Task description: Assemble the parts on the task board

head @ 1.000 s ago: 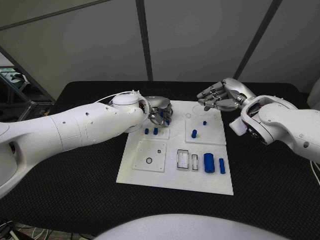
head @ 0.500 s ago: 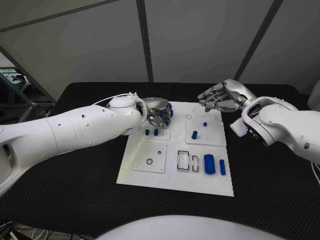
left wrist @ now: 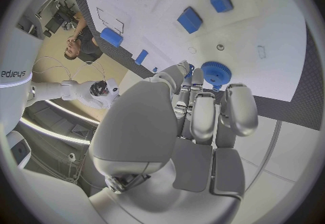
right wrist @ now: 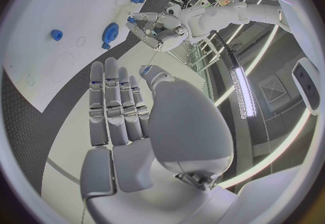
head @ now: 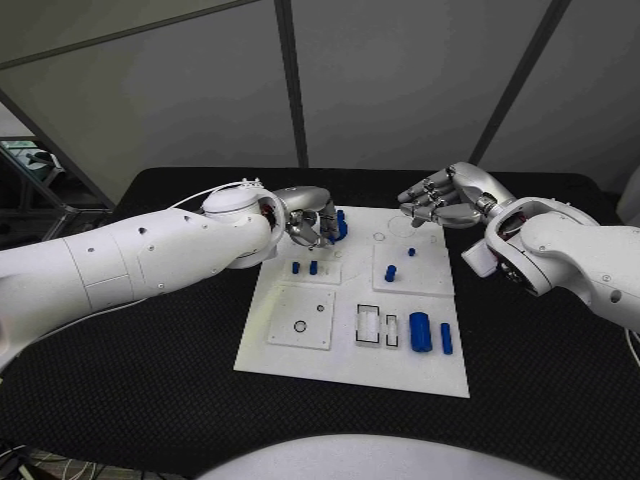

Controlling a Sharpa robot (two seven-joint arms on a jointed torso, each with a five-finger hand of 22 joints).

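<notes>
The white task board [head: 342, 350] lies in the middle of the black table. My left hand [head: 312, 224] hovers over the board's far left corner and pinches a small blue piece [head: 339, 226] at its fingertips. The left wrist view shows a blue gear [left wrist: 215, 74] beyond the fingers [left wrist: 196, 80], on the board. My right hand [head: 443, 200] hangs over the far right corner with its fingers [right wrist: 115, 99] stretched out side by side and nothing in them. The right wrist view also shows the left hand [right wrist: 159, 31] near the gear [right wrist: 110, 33].
Two small blue blocks [head: 303, 266] stand on the board near the left hand. A blue peg [head: 389, 271] stands further right. A thick blue cylinder [head: 418, 330] and a slim one [head: 446, 338] lie near the front right, beside rectangular slots [head: 366, 322].
The left hand has drifted a little up and to the left, away from the gear, which now shows more plainly on the board. The right hand has hardly moved.
</notes>
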